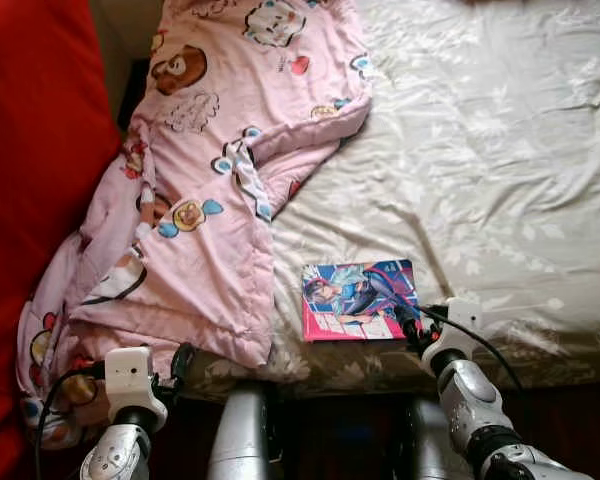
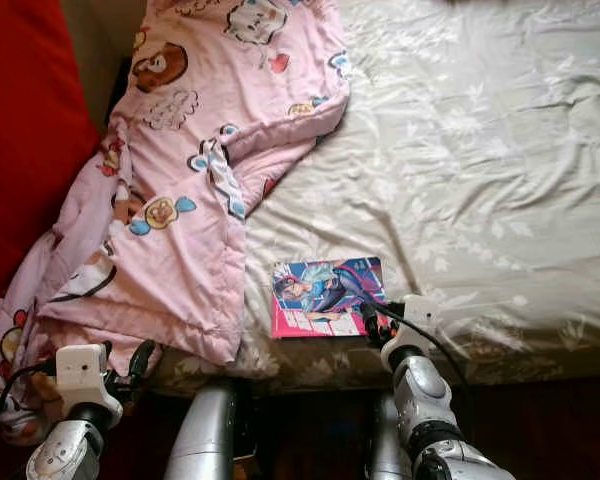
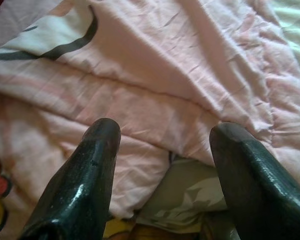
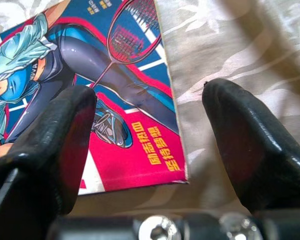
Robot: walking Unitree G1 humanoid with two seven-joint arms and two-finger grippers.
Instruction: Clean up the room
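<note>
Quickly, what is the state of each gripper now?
Left gripper: open, at the pink blanket edge.
Right gripper: open, straddling the comic book corner.

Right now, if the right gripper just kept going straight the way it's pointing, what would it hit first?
Most likely the comic book lying flat on the bed sheet. The right gripper is open, its fingers straddling the book's near right corner, so one finger would run onto the cover and the other onto bare sheet. Depth is hard to judge.
</note>
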